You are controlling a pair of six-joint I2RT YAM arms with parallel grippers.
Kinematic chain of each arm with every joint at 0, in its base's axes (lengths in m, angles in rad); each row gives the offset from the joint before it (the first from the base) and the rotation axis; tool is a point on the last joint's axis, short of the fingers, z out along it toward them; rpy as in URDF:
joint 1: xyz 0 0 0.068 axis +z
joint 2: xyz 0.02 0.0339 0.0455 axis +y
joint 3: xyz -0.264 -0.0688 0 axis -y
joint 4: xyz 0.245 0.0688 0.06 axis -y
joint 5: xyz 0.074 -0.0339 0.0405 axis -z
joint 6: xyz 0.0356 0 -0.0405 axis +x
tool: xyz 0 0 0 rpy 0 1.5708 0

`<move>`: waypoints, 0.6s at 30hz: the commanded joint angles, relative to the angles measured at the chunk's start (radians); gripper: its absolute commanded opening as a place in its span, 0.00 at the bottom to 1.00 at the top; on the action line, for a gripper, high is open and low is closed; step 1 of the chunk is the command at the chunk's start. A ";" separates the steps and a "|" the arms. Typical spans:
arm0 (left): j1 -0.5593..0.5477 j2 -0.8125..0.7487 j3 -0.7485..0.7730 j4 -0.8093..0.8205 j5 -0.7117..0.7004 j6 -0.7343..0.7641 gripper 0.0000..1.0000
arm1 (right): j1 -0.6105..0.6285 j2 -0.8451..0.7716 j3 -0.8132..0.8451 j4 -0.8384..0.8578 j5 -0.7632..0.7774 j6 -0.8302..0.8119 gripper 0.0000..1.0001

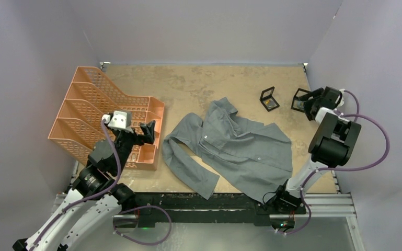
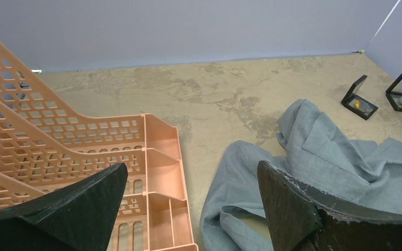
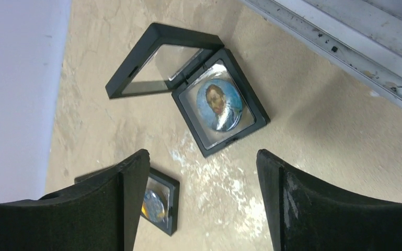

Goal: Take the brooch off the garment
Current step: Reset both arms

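Right pincer (image 3: 201, 162): released. Its two black fingers stand wide apart with only bare worktop (image 3: 303, 125) between them, and it points down at the far right corner.
Brooch (image 3: 218, 104): just ahead of the right pincer's fingertips and clear of both. It is a round piece with a bearded man's portrait on blue, lying flat in the base of an open case.
Open case (image 3: 189, 126): a black frame resting on the worktop. Its clear-paned lid is hinged up and leans away on the far side of the brooch.
Second case (image 3: 173, 206): close beside one finger of the right pincer and partly hidden behind it. It holds another round badge (image 3: 151, 204) whose design is too blurred to read.
Garment (image 1: 240, 144): well apart from the right pincer, out toward the middle of the worktop between the two arms. It is a grey shirt lying crumpled and spread, with the collar at its far end and small pale buttons showing.
Left pincer (image 2: 192, 172): released, jaws wide with nothing between them, hovering over the near right corner of the rack.
Rack (image 1: 99, 115): an orange perforated tiered file rack, below the left pincer and stretching off to its left.
Garment from the left pincer: just ahead and to its right, with one sleeve lying just beside the rack's edge.
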 commanded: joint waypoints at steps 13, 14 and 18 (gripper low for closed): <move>0.031 -0.051 0.029 -0.006 -0.077 -0.068 0.98 | 0.000 -0.646 -0.135 -0.235 -0.083 -0.314 0.98; 0.032 -0.053 0.038 -0.013 -0.073 -0.067 0.98 | -0.001 -0.706 -0.151 -0.242 -0.089 -0.317 0.98; 0.030 -0.088 0.067 -0.021 -0.115 -0.103 0.98 | 0.000 -0.964 -0.190 -0.258 -0.132 -0.306 0.98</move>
